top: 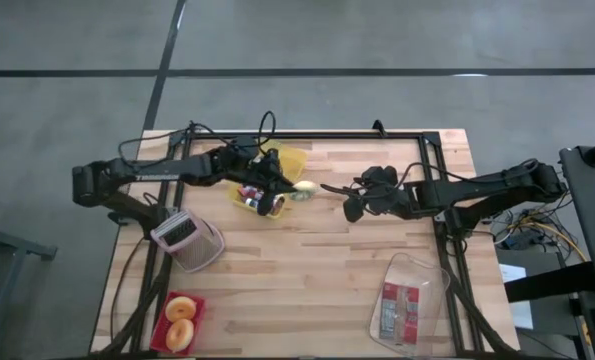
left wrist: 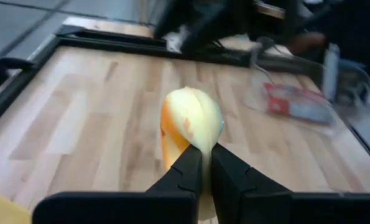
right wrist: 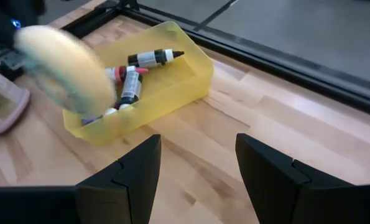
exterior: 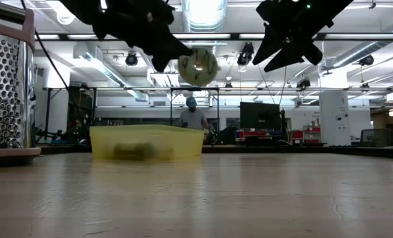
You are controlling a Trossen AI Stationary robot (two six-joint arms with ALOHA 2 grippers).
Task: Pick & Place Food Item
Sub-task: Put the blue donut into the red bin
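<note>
A pale yellow, rounded food item (left wrist: 191, 121) with an orange side hangs in the air over the middle of the table (top: 304, 187), just right of the yellow bin (top: 277, 170). My left gripper (left wrist: 204, 163) is shut on it. In the low view the item (exterior: 197, 66) shows well above the tabletop. My right gripper (top: 353, 198) hovers open to the item's right, facing it with nothing between its fingers (right wrist: 197, 168); the item (right wrist: 60, 68) shows blurred ahead of it. My left gripper pinches the food item's near edge (left wrist: 200, 149) between its two fingers. The fingers come from the table's left, slanting a little downward. The item stands out beyond the fingertips, lifted clear of the table.
The yellow bin (right wrist: 172, 74) holds small bottles. A pink-framed grater (top: 187, 240) stands near left, a red tray with two doughnuts (top: 180, 320) at the near-left corner, and a clear container with a packet (top: 409, 300) near right. Bare wood lies between them.
</note>
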